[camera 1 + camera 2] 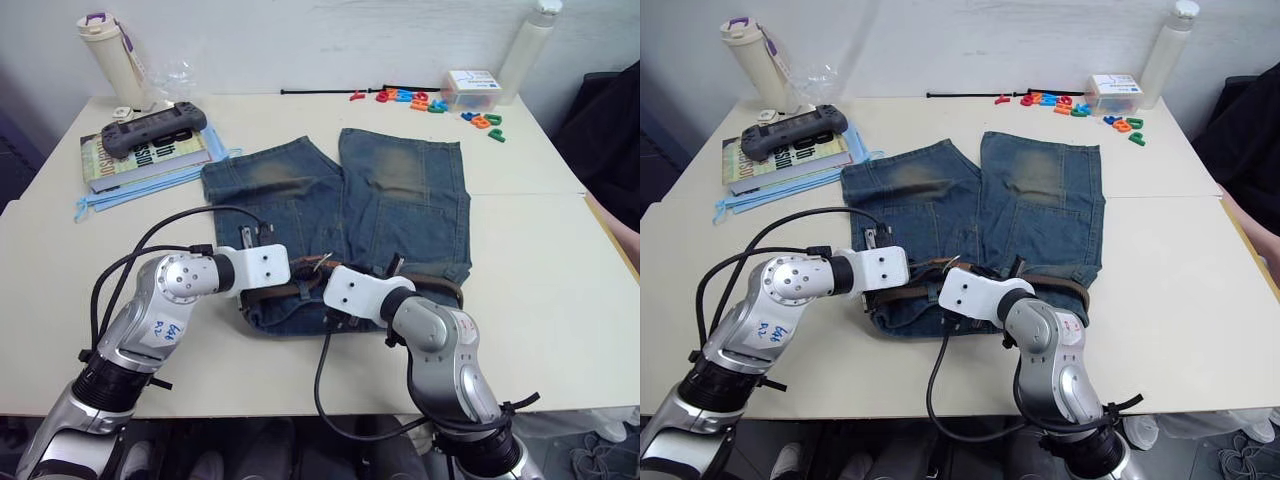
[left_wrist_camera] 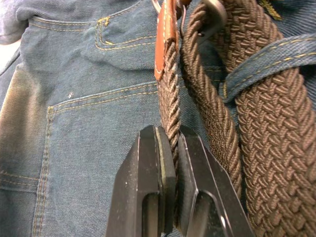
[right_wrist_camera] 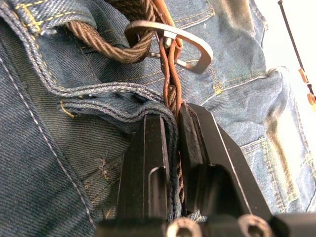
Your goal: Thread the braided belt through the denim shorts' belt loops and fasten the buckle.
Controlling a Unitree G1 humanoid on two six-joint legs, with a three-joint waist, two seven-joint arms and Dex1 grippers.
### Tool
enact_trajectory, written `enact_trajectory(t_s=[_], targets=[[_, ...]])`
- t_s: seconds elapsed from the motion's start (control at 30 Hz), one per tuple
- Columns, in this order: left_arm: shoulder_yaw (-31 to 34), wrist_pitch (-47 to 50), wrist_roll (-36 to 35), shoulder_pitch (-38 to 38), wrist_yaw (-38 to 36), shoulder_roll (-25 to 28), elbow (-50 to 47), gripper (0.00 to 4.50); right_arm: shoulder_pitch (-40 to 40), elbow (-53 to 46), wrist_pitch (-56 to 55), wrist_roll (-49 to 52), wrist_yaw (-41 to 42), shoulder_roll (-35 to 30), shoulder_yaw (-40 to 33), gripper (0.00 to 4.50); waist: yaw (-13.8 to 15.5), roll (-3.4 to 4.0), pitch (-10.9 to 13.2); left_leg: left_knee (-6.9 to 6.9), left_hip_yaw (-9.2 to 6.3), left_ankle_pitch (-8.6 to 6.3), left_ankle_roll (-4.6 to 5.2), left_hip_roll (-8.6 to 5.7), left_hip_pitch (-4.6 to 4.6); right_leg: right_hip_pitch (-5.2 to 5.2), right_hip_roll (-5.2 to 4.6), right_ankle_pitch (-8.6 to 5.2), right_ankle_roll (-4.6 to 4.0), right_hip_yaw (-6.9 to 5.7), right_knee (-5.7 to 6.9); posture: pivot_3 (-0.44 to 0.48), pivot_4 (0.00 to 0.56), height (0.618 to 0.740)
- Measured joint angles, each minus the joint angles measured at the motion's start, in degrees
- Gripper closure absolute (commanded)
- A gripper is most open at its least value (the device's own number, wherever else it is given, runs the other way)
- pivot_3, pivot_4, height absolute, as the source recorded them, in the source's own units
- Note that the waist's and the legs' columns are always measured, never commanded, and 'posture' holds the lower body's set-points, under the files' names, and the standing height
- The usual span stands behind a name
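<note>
Shorts: denim shorts [image 1: 340, 215] lie flat at the centre of the frame on the cream table [image 1: 560, 290], legs toward the top, waistband toward the bottom
Belt: braided belt [image 1: 430, 283] runs along the waistband, lower centre; in the left wrist view it passes under a belt loop [image 2: 261, 64]
Buckle: silver buckle [image 3: 170, 44] sits at the middle of the waistband, with a belt strand through its frame
Left gripper: left gripper [image 2: 170, 148] at lower centre, fingers clamped on a thin strand of the belt just below its tan leather tab [image 2: 164, 44]
Right gripper: right gripper [image 3: 173, 123] beside it, fingers pinched together on the belt strand and a fold of denim just below the buckle
Upper left: book [image 1: 140, 155] with a dark controller [image 1: 152, 128] on top
Upper right: coloured letters [image 1: 425, 102]
</note>
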Motion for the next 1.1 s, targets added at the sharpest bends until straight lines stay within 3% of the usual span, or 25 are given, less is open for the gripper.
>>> enact_trajectory(t_s=[0.43,0.77,1.1], targets=[[-2.64,-6.02,0.08,-4.36,-1.72,-1.08,5.14,4.50,-0.05,-0.07,-0.35,-0.04,-0.07,-0.78,0.90,4.49,-0.07,-0.01,0.00,0.03,0.00,0.00,-0.01,0.00,0.01,-0.01,0.00,0.00,0.00,0.01,0.08,0.000,0.150,0.654],[-0.66,-7.87,-0.22,-4.44,-3.80,3.84,5.95,4.50,-0.40,-0.09,-0.30,-0.64,-0.30,-0.95,0.81,4.49,-0.10,-0.01,0.00,0.04,0.01,0.01,-0.02,0.00,-0.01,-0.06,0.00,-0.02,-0.03,0.03,0.14,0.000,0.150,0.654],[-0.63,-13.47,-0.28,-6.15,-4.18,4.63,10.63,4.50,-4.77,0.87,-10.59,-1.18,0.83,-9.85,2.03,4.49,-0.11,-0.02,0.00,0.06,0.03,0.00,-0.02,0.00,-0.07,-0.12,-0.03,-0.04,-0.03,0.02,0.17,0.000,0.150,0.654]])
